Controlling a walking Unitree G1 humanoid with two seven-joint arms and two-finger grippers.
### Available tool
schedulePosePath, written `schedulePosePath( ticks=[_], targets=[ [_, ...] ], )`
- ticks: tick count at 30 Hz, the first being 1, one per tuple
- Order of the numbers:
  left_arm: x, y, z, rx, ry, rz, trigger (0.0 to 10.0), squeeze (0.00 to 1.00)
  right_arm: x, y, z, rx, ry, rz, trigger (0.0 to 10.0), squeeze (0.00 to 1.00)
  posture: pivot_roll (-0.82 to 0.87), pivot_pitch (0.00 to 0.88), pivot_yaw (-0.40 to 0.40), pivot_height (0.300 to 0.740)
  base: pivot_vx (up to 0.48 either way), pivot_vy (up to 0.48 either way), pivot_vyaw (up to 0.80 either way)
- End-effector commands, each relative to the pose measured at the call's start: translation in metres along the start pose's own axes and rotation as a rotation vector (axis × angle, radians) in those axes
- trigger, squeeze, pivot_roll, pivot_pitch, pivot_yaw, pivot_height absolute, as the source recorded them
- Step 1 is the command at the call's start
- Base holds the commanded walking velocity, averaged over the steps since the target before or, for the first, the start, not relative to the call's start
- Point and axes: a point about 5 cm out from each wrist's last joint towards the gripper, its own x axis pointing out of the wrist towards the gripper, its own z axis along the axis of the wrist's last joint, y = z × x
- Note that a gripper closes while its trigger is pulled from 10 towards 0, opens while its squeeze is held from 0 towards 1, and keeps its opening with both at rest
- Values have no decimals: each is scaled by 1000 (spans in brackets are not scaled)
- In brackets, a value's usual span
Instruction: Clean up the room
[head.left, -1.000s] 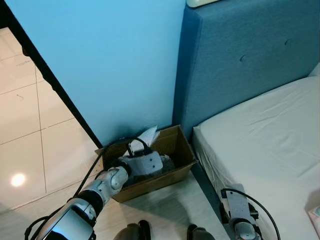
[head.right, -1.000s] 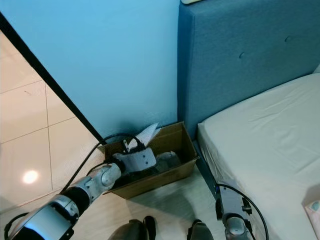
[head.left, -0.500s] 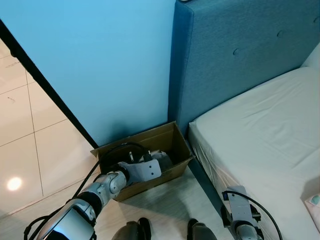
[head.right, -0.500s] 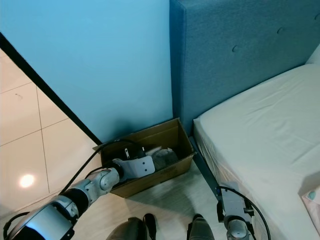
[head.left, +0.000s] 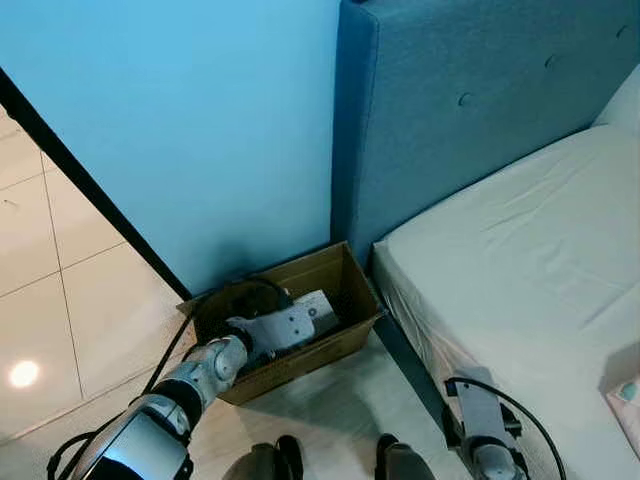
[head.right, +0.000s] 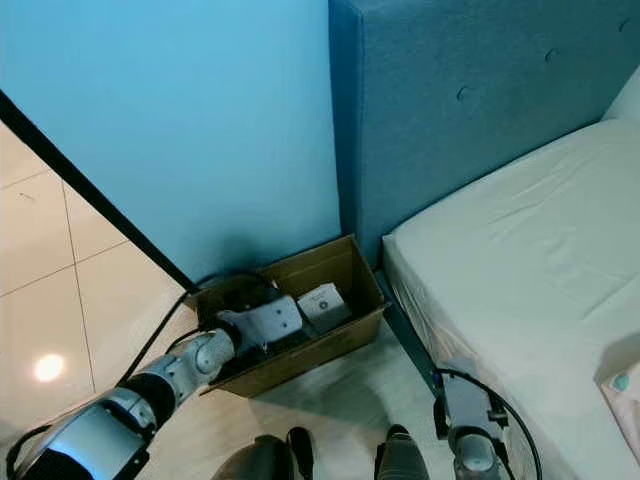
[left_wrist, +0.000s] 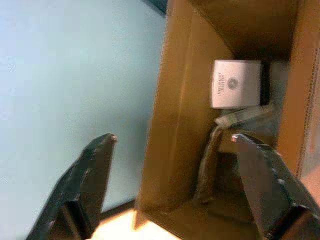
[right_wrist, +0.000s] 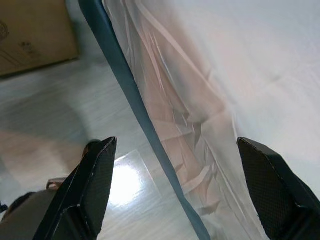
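An open brown cardboard box (head.left: 300, 362) stands on the floor against the blue wall, beside the bed's headboard. Inside it lie a small white carton (left_wrist: 235, 84), also seen as the white carton (head.left: 318, 305), and a crumpled clear wrapper (left_wrist: 245, 116). My left gripper (left_wrist: 173, 137) hangs over the box's wall with its fingers (left_wrist: 95, 175) wide open and nothing between them; its silver wrist (head.left: 285, 325) sits above the box. My right gripper (right_wrist: 176, 141) is open and empty, low beside the bed, on the right arm (head.left: 482, 432).
The white mattress (head.left: 520, 260) and blue padded headboard (head.left: 450, 120) fill the right side. A black strip (head.left: 90, 190) runs down the blue wall to the tiled floor (head.left: 60, 300). My feet (head.left: 285, 462) stand just before the box. A pink patterned item lies on the mattress.
The white item that stuck up above the box's back rim a second ago now lies down inside the box. My left wrist stays over the box. The camera has shifted a little.
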Motion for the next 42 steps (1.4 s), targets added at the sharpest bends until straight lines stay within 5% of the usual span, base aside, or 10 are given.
schedulePosePath(
  ticks=[1, 2, 3, 4, 7, 8, 11, 21, 27, 42],
  targets=[
    [-12, -14, -24, -193, 103, -13, 10000, 1000, -3, 3, -12, -15, 53, 23, 10000, 0, -146, 273, 97, 710, 0, 0, 0],
    [-16, -19, -31, -335, 135, -17, 10000, 961, -3, 5, -11, -16, 59, 34, 10000, 0, -145, 261, 95, 710, 0, 0, 0],
    [-20, -26, -36, -489, 163, -29, 10000, 149, -2, 6, -11, -12, 70, 46, 10000, 0, -141, 235, 91, 710, 0, 0, 0],
    [-22, -30, -39, -578, 176, -39, 10000, 0, -1, 7, -11, -9, 78, 55, 10000, 0, -141, 235, 91, 710, 0, 0, 0],
    [-31, -42, -50, -763, 217, -41, 10000, 0, -2, 11, -14, -27, 105, 79, 10000, 0, -138, 214, 86, 710, 0, 0, 0],
    [-40, -51, -61, -887, 262, -29, 10000, 0, -5, 14, -21, -38, 142, 105, 10000, 0, -134, 176, 75, 710, 0, 0, 0],
    [-56, -67, -77, -1027, 330, -18, 10000, 0, -10, 20, -33, -54, 206, 150, 10000, 0, -126, 147, 61, 710, 0, 0, 0],
    [-138, -133, -131, -1136, 730, -9, 10000, 0, -35, 29, -80, -136, 423, 265, 10000, 0, -95, 28, 13, 710, 0, 0, 0],
    [-148, -138, -137, -1192, 776, 21, 10000, 0, -43, 23, -93, -149, 483, 266, 10000, 0, -95, 0, 16, 710, 0, 0, 0],
    [-137, -139, -127, -1175, 761, -60, 10000, 0, -58, 28, -113, -200, 557, 309, 10000, 0, -110, 0, 46, 710, 0, 0, 0]
  ],
)
